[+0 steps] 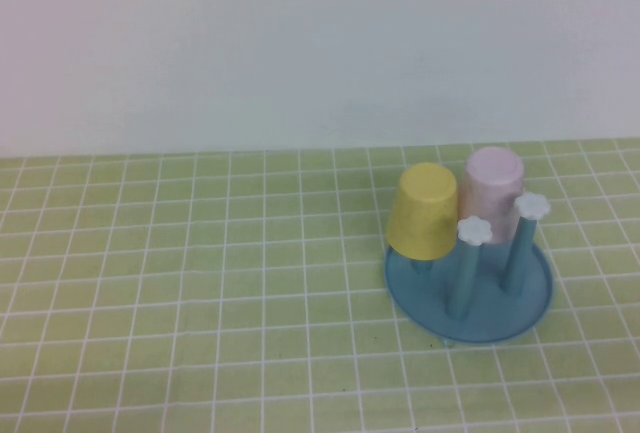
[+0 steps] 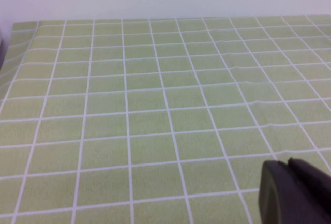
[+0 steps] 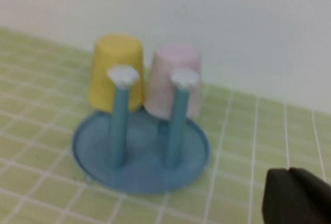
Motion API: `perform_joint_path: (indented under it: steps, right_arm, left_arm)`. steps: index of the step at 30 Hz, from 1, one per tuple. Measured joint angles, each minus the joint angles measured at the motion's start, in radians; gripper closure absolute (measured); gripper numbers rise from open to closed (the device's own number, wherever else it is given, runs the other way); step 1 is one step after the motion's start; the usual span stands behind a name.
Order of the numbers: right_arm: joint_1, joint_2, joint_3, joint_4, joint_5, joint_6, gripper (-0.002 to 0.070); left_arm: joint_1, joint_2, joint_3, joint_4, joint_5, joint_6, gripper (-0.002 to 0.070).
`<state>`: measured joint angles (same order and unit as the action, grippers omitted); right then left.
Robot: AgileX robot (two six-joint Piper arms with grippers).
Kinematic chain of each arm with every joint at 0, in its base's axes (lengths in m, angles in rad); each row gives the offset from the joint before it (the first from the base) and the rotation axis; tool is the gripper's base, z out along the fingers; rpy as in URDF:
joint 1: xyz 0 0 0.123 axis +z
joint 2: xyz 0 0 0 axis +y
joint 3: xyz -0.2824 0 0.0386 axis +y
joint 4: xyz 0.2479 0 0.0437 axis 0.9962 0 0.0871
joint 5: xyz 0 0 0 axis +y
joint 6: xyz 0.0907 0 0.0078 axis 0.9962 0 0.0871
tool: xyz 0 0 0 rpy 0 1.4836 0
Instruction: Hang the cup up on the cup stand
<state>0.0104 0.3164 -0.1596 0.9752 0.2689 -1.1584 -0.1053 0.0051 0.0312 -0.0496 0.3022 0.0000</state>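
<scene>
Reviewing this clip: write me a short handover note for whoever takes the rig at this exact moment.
Left claw: only a dark tip shows in its wrist view, above bare green grid cloth, away from the stand; out of the high view.
Right claw: only a dark tip shows in its wrist view, near the cup stand, holding nothing visible; out of the high view.
Pink cup: upside down on a back peg of the stand, next to the yellow cup, also upside down on a peg.
Two front pegs are free.
Done: the cup looks hung.
Left: apparently nothing beyond confirming that it sits steady.
</scene>
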Motion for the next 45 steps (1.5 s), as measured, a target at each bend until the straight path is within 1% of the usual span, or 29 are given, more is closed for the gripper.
perform_joint_path:
  steps: [1,8,9,10,13,15,19,25,29,34,37,45]
  right_arm:
    - [0.0,0.0,0.0,-0.1,0.0,0.106,0.0673]
    - [0.0,-0.061,0.0,-0.945,0.026,0.982,0.0673]
    - [0.0,-0.077,0.0,-1.041,0.026,1.077,0.0673]
    - [0.0,-0.089,0.0,-1.103,0.026,1.135,0.0673]
    - [0.0,-0.108,0.0,-1.239,-0.007,1.236,0.0673]
    - [0.0,-0.108,0.0,-1.274,-0.042,1.261,0.0673]
    - [0.0,-0.122,0.022,-1.282,-0.071,1.302,0.0673]
    - [0.0,-0.223,0.149,-1.278,-0.093,1.34,0.0673]
    - [0.0,-0.307,0.186,-1.252,-0.011,1.342,0.0673]
    - [0.0,-0.327,0.188,-1.21,0.069,1.343,0.0673]
    - [0.0,-0.328,0.184,-1.171,0.088,1.343,0.0673]
    - [0.0,-0.328,0.182,-1.154,0.096,1.343,0.0674]
  left_arm:
    - [0.0,0.0,0.0,0.0,0.0,0.0,0.0675]
    - [0.0,0.0,0.0,0.0,0.0,0.0,0.0675]
    - [0.0,0.0,0.0,0.0,0.0,0.0,0.0675]
    - [0.0,0.0,0.0,0.0,0.0,0.0,0.0675]
    - [0.0,0.0,0.0,0.0,0.0,0.0,0.0675]
    - [0.0,0.0,0.0,0.0,0.0,0.0,0.0675]
    - [0.0,0.0,0.0,0.0,0.0,0.0,0.0675]
    - [0.0,0.0,0.0,0.0,0.0,0.0,0.0675]
    - [0.0,0.0,0.0,0.0,0.0,0.0,0.0675]
    - [0.0,0.0,0.0,0.0,0.0,0.0,0.0675]
    - [0.0,0.0,0.0,0.0,0.0,0.0,0.0675]
    - [0.0,0.0,0.0,0.0,0.0,0.0,0.0675]
